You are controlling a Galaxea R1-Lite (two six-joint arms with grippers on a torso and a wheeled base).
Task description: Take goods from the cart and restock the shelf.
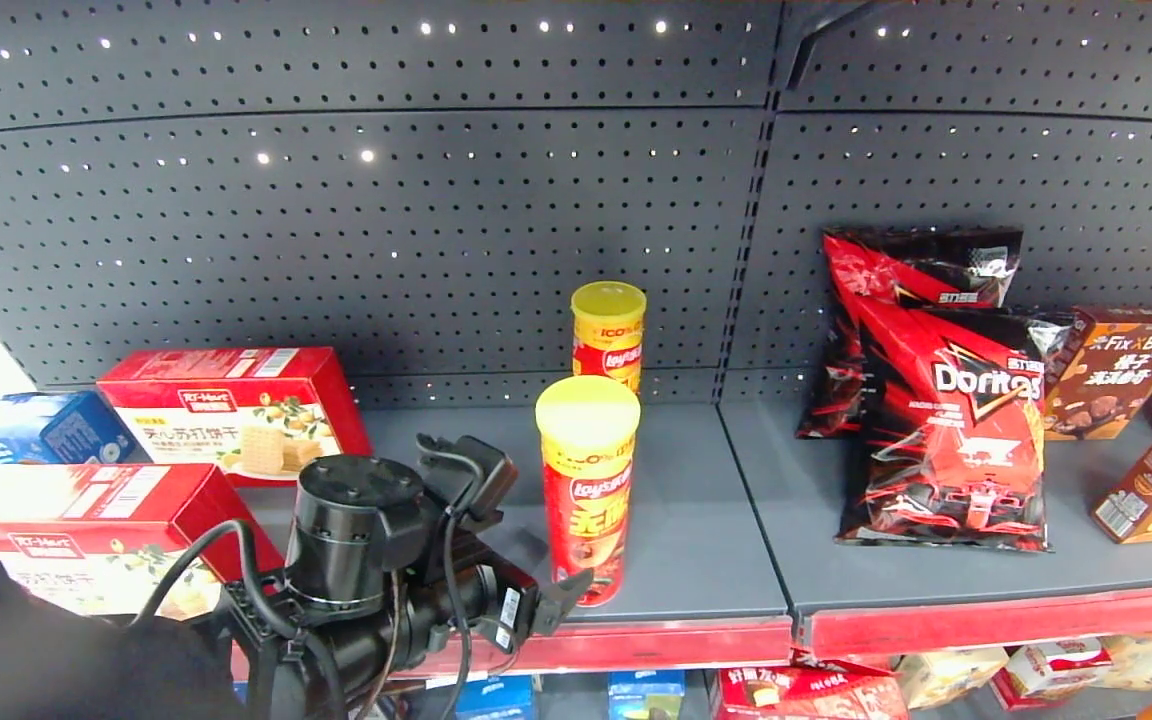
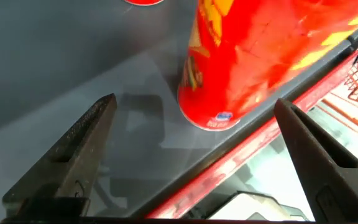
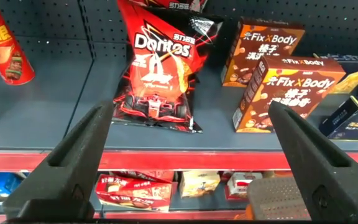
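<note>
Head view, left end effector (image 2: 194, 102) open by front can (image 1: 588, 490), cracker boxes (image 1: 236, 410) alongside, right end effector (image 3: 191, 107) open

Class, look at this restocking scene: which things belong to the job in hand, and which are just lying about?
Job in hand: the front chip can, standing just ahead of the open left claw near the shelf edge; the back chip can, likely the same stock.
Lying about: red biscuit boxes, blue box, chip bags, brown boxes.
</note>
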